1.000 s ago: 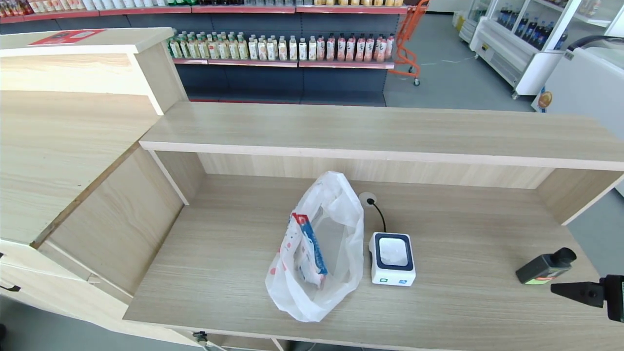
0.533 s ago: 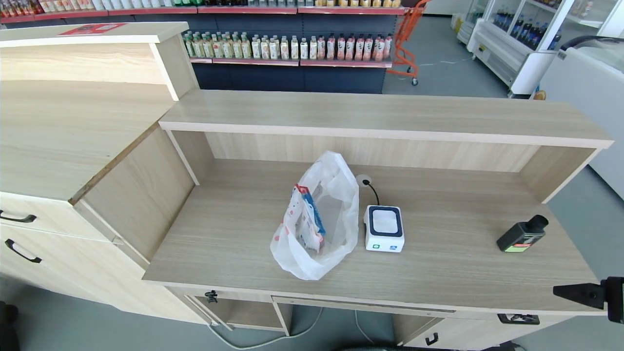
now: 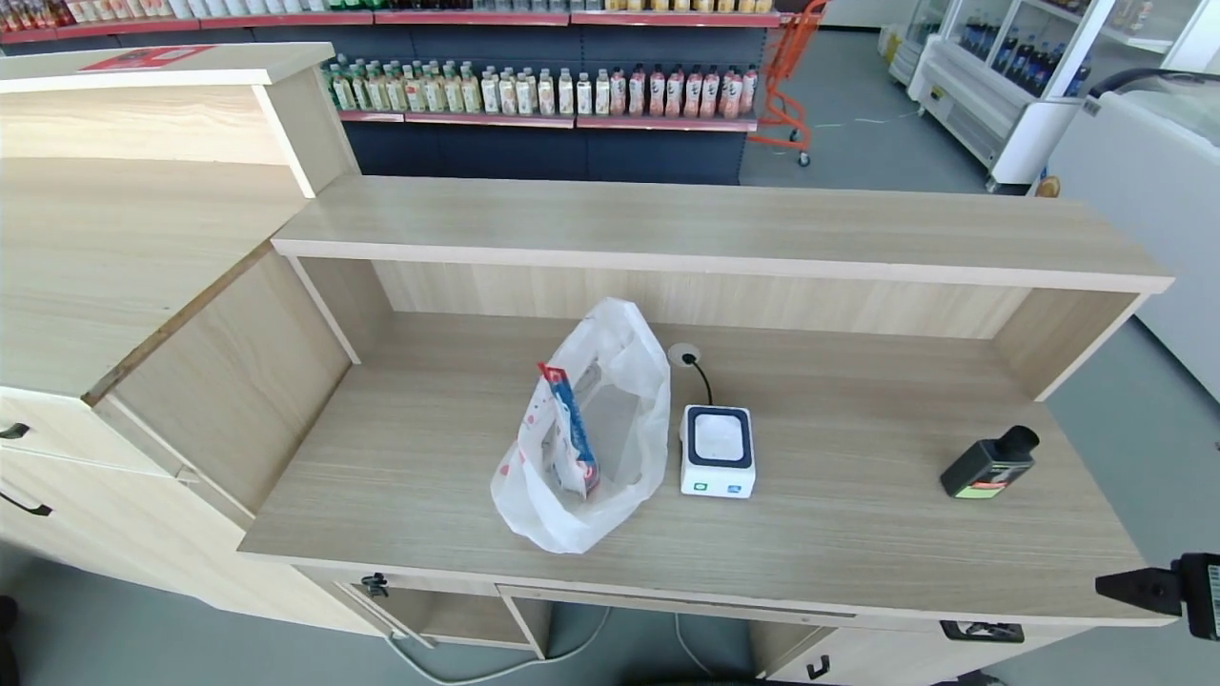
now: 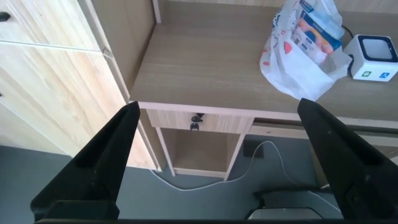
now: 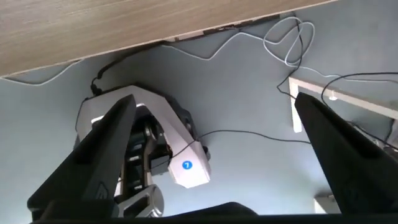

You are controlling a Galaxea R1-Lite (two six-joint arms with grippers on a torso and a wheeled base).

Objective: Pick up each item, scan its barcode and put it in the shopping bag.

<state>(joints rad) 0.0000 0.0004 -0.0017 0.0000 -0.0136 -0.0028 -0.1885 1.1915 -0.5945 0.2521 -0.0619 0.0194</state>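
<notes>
One packet (image 3: 564, 431) lies in the shopping bag (image 3: 538, 510), at 9 o'clock of the scanner (image 3: 717, 450); the dark bottle (image 3: 988, 464), at 3 o'clock on the surface (image 3: 858, 543), is left for you to scan and bag; left gripper (image 4: 217, 155) and right gripper (image 5: 211, 155) jaws spread, empty

1. The counter (image 3: 858, 534) is pale wood-grain board, smooth and matt.
2. The shopping bag (image 3: 631, 419) is thin white plastic film, half see-through, crinkled, with a soft sheen.
3. The packet (image 3: 564, 433) inside it is glossy printed plastic film.
4. The scanner (image 3: 717, 450) has a smooth white plastic shell and a glossy window in a dark frame.
5. The bottle (image 3: 986, 464) is dark plastic with a black cap.
6. The left gripper's fingers (image 4: 106, 162) and the right gripper's fingers (image 5: 102, 155) look like matt black plastic.
7. The floor (image 3: 858, 162) is smooth and grey.
</notes>
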